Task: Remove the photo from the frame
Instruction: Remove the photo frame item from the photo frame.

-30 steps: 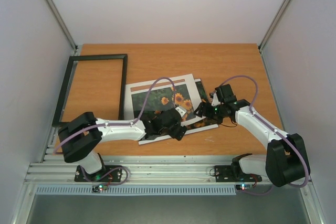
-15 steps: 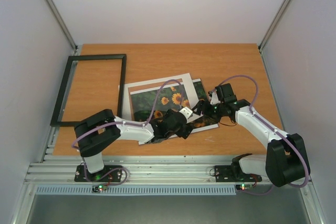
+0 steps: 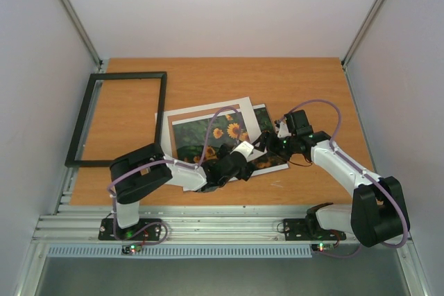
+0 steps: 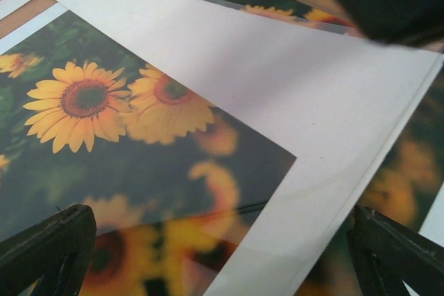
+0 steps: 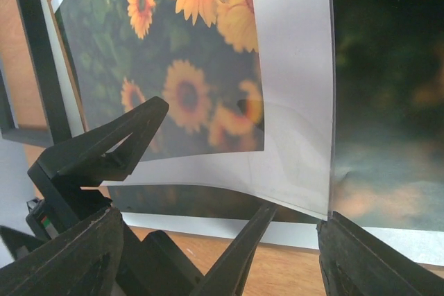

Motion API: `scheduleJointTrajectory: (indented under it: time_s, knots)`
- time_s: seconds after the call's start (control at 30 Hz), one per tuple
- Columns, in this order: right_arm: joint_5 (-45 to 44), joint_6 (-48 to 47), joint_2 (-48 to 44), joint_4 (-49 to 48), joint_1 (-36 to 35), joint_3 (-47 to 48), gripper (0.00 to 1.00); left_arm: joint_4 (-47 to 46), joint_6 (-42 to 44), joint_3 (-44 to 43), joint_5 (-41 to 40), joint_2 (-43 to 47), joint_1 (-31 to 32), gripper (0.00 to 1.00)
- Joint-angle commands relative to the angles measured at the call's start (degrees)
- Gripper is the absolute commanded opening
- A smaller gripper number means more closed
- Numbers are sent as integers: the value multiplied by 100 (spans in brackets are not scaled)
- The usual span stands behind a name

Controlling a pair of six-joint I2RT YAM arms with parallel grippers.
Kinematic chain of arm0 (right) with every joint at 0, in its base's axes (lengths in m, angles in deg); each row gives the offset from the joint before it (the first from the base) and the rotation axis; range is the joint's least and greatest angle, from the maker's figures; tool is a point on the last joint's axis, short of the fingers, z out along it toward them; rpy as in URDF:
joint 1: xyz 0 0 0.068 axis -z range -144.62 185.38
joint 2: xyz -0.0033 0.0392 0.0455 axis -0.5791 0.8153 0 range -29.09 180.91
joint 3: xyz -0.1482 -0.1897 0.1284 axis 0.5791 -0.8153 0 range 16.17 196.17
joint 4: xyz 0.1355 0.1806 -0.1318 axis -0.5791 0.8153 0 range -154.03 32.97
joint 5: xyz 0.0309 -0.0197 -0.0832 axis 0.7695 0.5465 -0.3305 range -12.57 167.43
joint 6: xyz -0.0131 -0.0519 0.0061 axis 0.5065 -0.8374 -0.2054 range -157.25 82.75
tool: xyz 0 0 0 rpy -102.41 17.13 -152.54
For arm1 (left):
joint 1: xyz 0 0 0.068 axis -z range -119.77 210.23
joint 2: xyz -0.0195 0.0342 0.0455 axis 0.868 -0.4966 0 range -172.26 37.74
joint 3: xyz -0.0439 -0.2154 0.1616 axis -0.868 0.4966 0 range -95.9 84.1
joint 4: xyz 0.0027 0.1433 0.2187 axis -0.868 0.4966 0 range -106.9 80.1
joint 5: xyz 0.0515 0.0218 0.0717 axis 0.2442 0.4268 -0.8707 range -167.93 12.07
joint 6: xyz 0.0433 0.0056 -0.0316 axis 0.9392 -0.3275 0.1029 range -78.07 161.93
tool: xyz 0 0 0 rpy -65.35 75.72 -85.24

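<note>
Photo (image 3: 211, 133) of sunflowers lies flat near the middle of the tabletop (image 3: 229, 77), a little toward 6 o'clock, with the white mat (image 3: 208, 109) resting skewed on top of it. The print shows through the mat's cut-out, and strips of it stick out past the mat at 3 and 5 o'clock. The frame (image 3: 132, 75) sits at 10 o'clock, apart from the photo and just beside the mat's 9 o'clock edge. Bare wood shows through its opening, so it holds nothing.

My left tool (image 3: 244, 152) hangs over the mat's 5 o'clock corner, fully released. In its wrist view both fingertips (image 4: 48, 247) stand wide apart with mat and print below them and nothing between them. My right tool (image 3: 272, 145) is at the photo's 3 o'clock side, close to the left one. Its fingers also stand well apart, and I see nothing pinched between them.

I judge the main job done, since the photo is out of the frame. As I read it, 1 thing could be left: the mat covers the print, so the 2 may need parting. After that, both of my arms can pull back toward 6 o'clock.
</note>
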Motion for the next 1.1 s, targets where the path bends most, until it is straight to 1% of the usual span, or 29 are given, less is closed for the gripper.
scheduleJointTrajectory:
  time_s: [0.0, 0.17, 0.4, 0.53, 0.73, 0.77, 0.9, 1.07]
  knots:
    - [271, 102, -59, -175, -43, 60, 77, -715, -127, 118, -469, -230, 38, 99]
    - [178, 25, -131, -18, -44, 112, 77, -745, -373, 171, -824, -183, 40, 99]
    - [-192, -336, -299, 581, -28, 299, 78, -626, -638, 142, -1133, -112, 38, 98]
    - [-699, -530, -366, 1111, 29, 425, 78, -580, -737, 128, -1195, -89, 27, 98]
    - [-2268, -827, -171, 2113, 62, 637, 78, -446, -829, 132, -1156, 34, -8, 98]
    - [-2390, -830, -126, 2204, 62, 652, 78, -385, -866, 118, -1130, 41, -31, 98]
    - [-2558, -869, 145, 2335, 62, 643, 77, -152, -1173, 89, -909, 84, -157, 98]
    - [-2514, -875, 558, 2093, 53, 592, 76, 6, -1468, 135, -612, 161, -320, 98]
